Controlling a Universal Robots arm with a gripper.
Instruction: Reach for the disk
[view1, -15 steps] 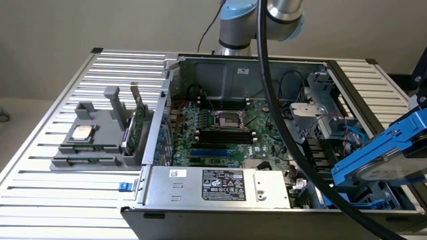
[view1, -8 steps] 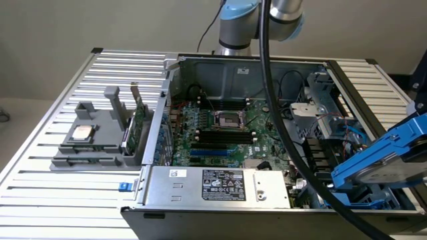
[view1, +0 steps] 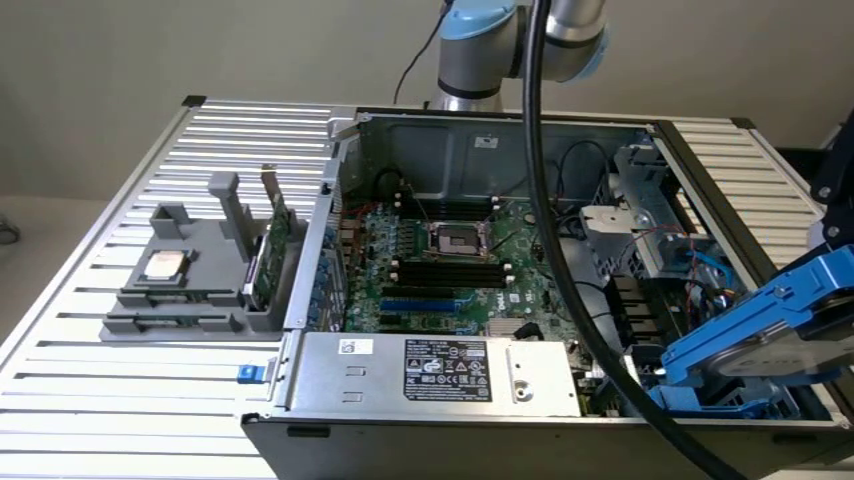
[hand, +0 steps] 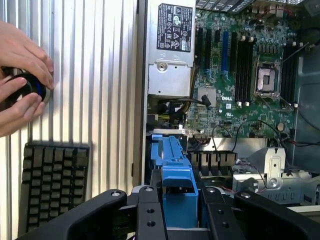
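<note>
The disk (view1: 767, 345) is a grey metal drive in blue carrier rails. It hangs tilted over the open computer case's corner at the exterior view's right. My gripper (view1: 838, 300) is on its upper end at that view's right edge. In the wrist view the blue carrier (hand: 172, 165) stands between my black fingers (hand: 149, 212), which are opening, so my gripper (hand: 180, 202) is letting go of the disk. In the exterior view much of the drive's metal face shows between the carrier's rails.
The open case holds a green motherboard (view1: 441, 260) and a silver power supply box (view1: 427, 370). A black cable (view1: 561, 250) hangs across the case. A grey holder with a CPU chip (view1: 167, 265) sits on the slatted table. A person's hands (hand: 22, 75) and a keyboard (hand: 52, 185) are beside the case.
</note>
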